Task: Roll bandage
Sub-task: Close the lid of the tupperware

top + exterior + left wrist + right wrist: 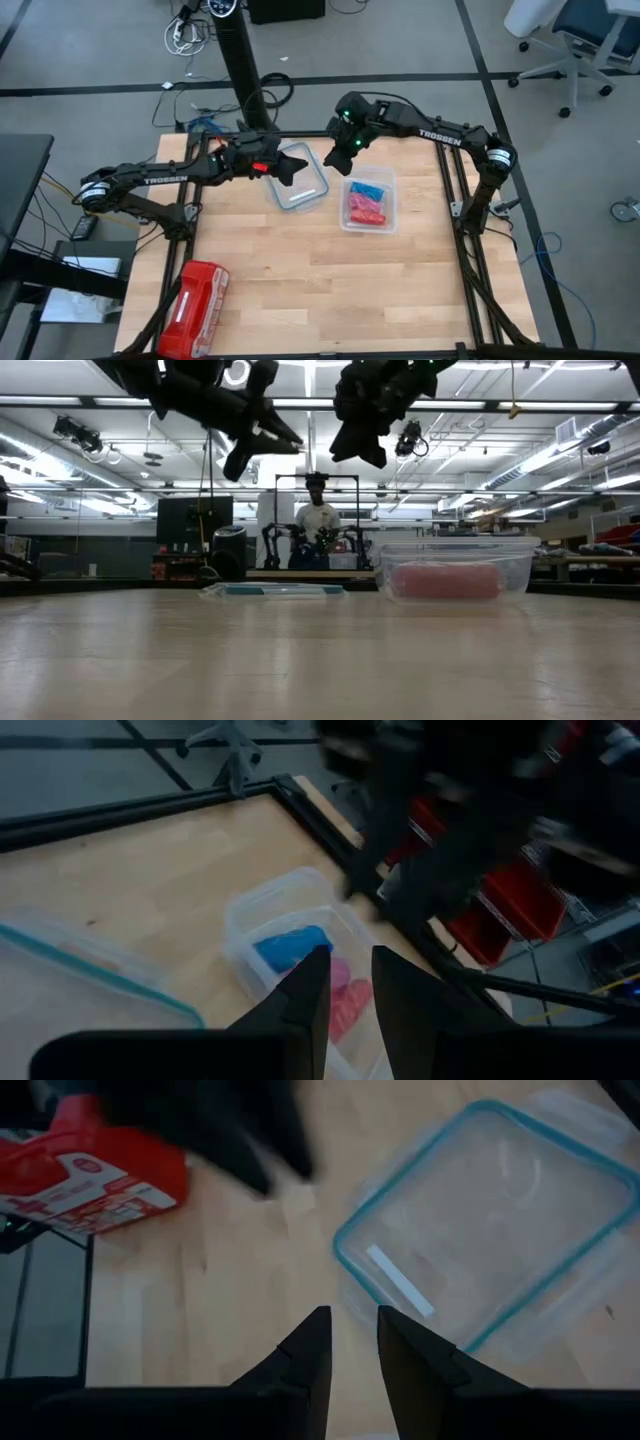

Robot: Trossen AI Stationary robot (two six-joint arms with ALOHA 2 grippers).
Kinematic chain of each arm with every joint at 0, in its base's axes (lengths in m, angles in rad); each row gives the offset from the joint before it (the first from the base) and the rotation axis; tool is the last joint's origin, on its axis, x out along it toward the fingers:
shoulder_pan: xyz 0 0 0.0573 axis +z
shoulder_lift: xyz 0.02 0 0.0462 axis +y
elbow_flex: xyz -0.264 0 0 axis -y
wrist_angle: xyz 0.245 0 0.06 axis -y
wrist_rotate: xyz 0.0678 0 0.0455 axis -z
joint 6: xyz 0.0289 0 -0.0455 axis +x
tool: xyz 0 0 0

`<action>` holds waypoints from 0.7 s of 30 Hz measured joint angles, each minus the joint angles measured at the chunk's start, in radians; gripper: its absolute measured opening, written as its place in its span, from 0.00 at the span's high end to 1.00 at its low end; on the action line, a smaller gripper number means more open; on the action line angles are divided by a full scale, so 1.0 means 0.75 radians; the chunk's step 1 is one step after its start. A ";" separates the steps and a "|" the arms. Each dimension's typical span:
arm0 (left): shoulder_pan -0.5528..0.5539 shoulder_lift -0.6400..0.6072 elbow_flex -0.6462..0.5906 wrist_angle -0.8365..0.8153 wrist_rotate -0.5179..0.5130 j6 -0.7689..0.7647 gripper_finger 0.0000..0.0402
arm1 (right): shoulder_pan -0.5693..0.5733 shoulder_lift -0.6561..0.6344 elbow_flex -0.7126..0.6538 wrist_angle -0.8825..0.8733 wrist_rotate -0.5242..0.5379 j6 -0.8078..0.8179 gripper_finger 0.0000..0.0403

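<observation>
blue bandage [366,189] in tub [386,222], lid [318,191] beside

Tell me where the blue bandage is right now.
In the high view the bandage lies rolled inside the clear tub right of table centre, at its far end, beside the pink-red rolls.
</observation>
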 joint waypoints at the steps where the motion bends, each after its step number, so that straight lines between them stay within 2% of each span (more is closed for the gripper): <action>1: 0.023 0.000 -0.011 -0.003 0.019 0.000 0.80 | 0.011 0.001 0.008 0.008 0.003 -0.002 0.79; 7: 0.171 0.001 -0.033 -0.020 0.226 -0.023 0.80 | 0.066 0.004 0.024 0.161 0.126 0.009 0.80; 13: 0.270 0.001 -0.035 -0.120 0.402 0.050 0.80 | 0.094 0.005 0.025 0.388 0.271 0.012 0.80; 18: 0.309 0.000 -0.035 -0.228 0.521 0.203 0.80 | 0.109 0.005 0.024 0.435 0.482 0.237 0.80; 21: 0.310 0.001 -0.035 -0.342 0.527 0.353 0.80 | 0.121 0.005 -0.003 0.449 0.569 0.428 0.80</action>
